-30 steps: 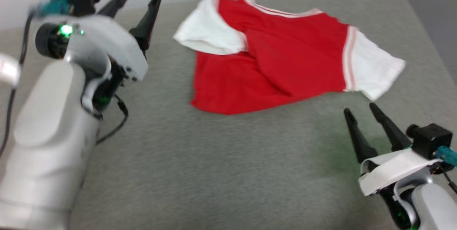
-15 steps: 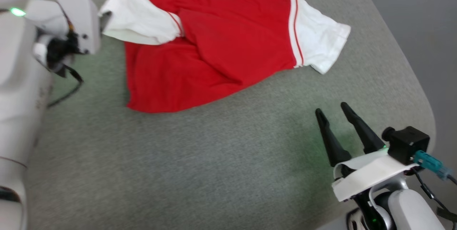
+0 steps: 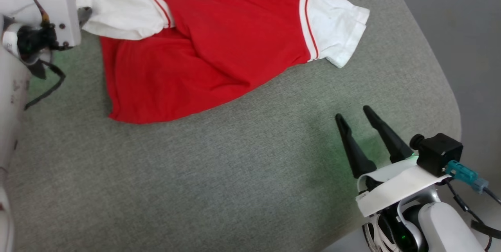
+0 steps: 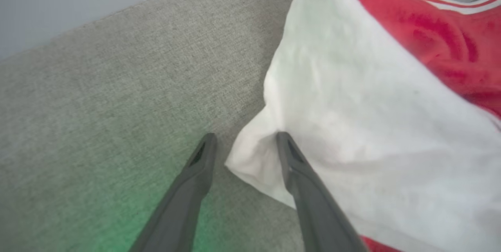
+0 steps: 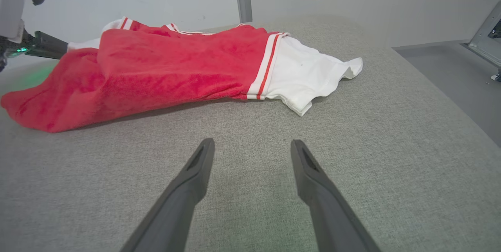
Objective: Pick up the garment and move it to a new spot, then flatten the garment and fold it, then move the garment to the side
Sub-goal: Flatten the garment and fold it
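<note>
Head view: the garment [image 3: 203, 48] lies rumpled on the grey padded surface [image 3: 235, 189], well ahead and to the left of the right gripper [image 3: 352, 112], whose fingers stand apart over bare fabric. Left wrist view: the left gripper [image 4: 244, 135], starting to close, has a corner of the white sleeve [image 4: 352, 107] lying between its spread fingers. Right wrist view: the garment lies ahead of the empty, parted fingers, clear of both tips.

The bench [image 3: 219, 189] is covered in grey-green woven cloth, and its corner at 4 o'clock in the head view is rounded. The garment [image 3: 219, 40], red with striped trim, lies rumpled directly on it toward 12 o'clock. One white sleeve [image 3: 336, 21] is spread flat at 1 o'clock, and the other sleeve [image 3: 121, 17] is folded over at 11 o'clock.
</note>
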Controlling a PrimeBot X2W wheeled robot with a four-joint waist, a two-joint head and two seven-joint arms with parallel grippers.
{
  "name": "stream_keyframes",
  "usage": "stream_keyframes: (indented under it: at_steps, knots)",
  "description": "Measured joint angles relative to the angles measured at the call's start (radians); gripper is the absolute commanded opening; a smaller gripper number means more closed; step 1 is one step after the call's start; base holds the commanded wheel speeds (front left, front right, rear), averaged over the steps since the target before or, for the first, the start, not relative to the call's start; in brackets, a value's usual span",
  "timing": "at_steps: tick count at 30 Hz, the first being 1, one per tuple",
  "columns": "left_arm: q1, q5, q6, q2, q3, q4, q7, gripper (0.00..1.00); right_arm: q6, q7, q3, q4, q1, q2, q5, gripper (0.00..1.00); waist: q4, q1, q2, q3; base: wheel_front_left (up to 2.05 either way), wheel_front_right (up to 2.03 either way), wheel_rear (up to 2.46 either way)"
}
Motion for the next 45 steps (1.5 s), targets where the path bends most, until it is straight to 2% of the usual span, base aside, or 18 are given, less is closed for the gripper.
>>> stream_keyframes:
  at_steps: [5,9,12,17,21,29,34,38,39,40,41,45]
  knots:
    - [0.004,-0.066,0.000,-0.031,-0.010,-0.016,0.011,0.00,0.000,0.006,-0.022,-0.010,0.000,-0.005,-0.009,1.00,0.029,0.0000,0.0000,-0.007,0.00,0.00,0.00]
    - [0.016,-0.092,0.000,-0.046,-0.042,-0.049,-0.030,0.00,0.000,0.016,-0.041,-0.024,0.002,-0.013,-0.018,1.00,0.068,0.0000,0.0000,-0.020,0.00,0.00,0.00]
    - [0.038,-0.124,0.000,-0.040,-0.075,-0.097,-0.038,0.00,0.000,0.034,-0.058,-0.040,0.016,-0.022,-0.028,1.00,0.106,-0.0001,0.0000,-0.036,0.00,0.00,0.00]
    - [0.081,-0.201,-0.002,0.016,-0.107,-0.185,-0.030,0.00,0.000,0.081,-0.093,-0.077,0.052,-0.046,-0.049,1.00,0.184,0.0000,0.0000,-0.074,0.00,0.00,0.00]
    - [0.125,-0.240,-0.002,0.092,-0.131,-0.230,-0.006,0.00,0.000,0.120,-0.111,-0.116,0.068,-0.056,-0.059,1.00,0.252,0.0000,0.0000,-0.107,0.00,0.00,0.00]
    - [0.171,-0.292,-0.002,0.204,-0.128,-0.229,0.030,0.00,0.000,0.183,-0.140,-0.175,0.090,-0.064,-0.070,1.00,0.371,0.0000,0.0000,-0.174,0.00,0.00,0.00]
    - [0.209,-0.312,-0.002,0.203,-0.122,-0.201,0.016,0.00,0.000,0.197,-0.140,-0.194,0.104,-0.062,-0.069,1.00,0.410,0.0000,0.0000,-0.208,0.00,0.00,0.00]
    - [0.230,-0.309,-0.002,0.187,-0.124,-0.174,-0.035,0.02,0.000,0.208,-0.154,-0.203,0.108,-0.064,-0.069,1.00,0.408,0.0000,0.0000,-0.218,0.00,0.00,0.00]
    - [0.235,-0.308,-0.002,0.182,-0.124,-0.165,-0.047,0.07,0.000,0.210,-0.158,-0.205,0.110,-0.066,-0.067,1.00,0.403,0.0000,0.0000,-0.218,0.00,0.00,0.00]
    - [0.240,-0.307,-0.002,0.178,-0.125,-0.158,-0.057,0.43,0.000,0.213,-0.162,-0.207,0.112,-0.068,-0.067,1.00,0.398,0.0000,0.0000,-0.217,0.00,0.00,0.00]
    - [0.244,-0.307,-0.002,0.173,-0.125,-0.151,-0.068,1.00,0.000,0.215,-0.169,-0.209,0.113,-0.069,-0.067,1.00,0.393,0.0000,0.0000,-0.217,0.00,0.00,0.00]
    - [0.256,-0.305,-0.002,0.158,-0.132,-0.126,-0.108,1.00,0.000,0.226,-0.183,-0.213,0.126,-0.077,-0.062,1.00,0.379,0.0000,0.0000,-0.224,0.00,0.00,0.00]
